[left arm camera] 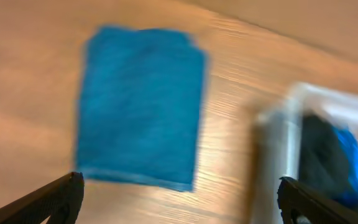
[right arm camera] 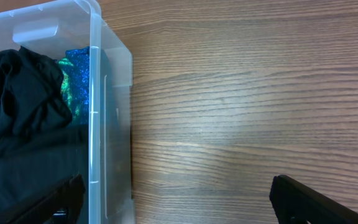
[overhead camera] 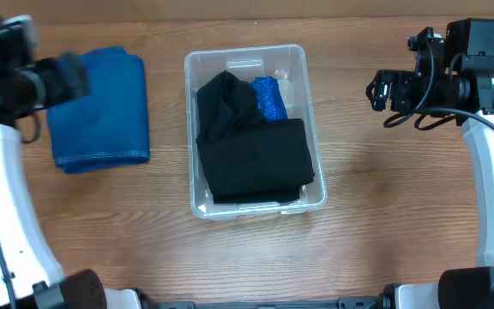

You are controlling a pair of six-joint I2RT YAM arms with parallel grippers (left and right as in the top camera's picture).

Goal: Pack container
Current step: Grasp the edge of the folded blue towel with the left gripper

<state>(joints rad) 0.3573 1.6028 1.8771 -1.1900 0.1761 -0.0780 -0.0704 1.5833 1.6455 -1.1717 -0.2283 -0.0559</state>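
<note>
The blue towel (overhead camera: 101, 107) lay at frame-left outside the container (overhead camera: 189, 129) — the left claw (left arm camera: 179, 186), spread open near it, likely needed to drop and pinch it; the right claw (right arm camera: 176, 186) hung released.

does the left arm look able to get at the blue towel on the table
Probably yes: the blue towel lies flat on the table by the left gripper, jaws wide open, nothing on top of it.

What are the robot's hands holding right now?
Nothing. The left gripper is open and empty near the blue cloth, and the right gripper is open and empty beside the container.
</note>
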